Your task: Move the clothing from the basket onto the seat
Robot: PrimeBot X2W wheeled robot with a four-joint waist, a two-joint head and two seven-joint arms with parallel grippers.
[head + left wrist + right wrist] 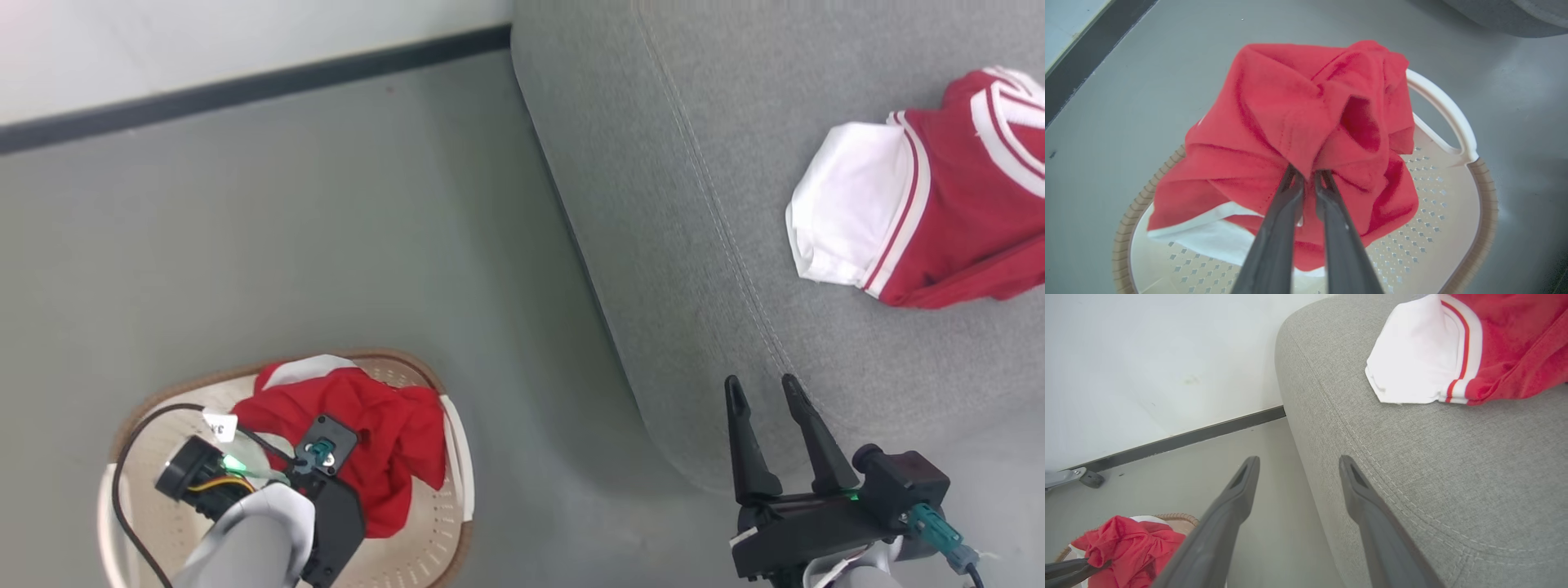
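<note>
- Left gripper (1306, 174): fingers pinched narrow on fold of red garment (1306, 106).
- Fabric bunched over middle of basket (1488, 196); white panel trails toward basket floor.
- Right gripper (763, 388): fingers spread wide, empty, at rounded corner of seat (694, 122).
- Second garment (922, 196): on seat, well in from seamed edge.
- Key relation: seat lies to robot's right of basket, strip of floor (286, 204) between.
- Judgement: left arm must carry load rightward across that gap. Right arm is nearer seat.
</note>
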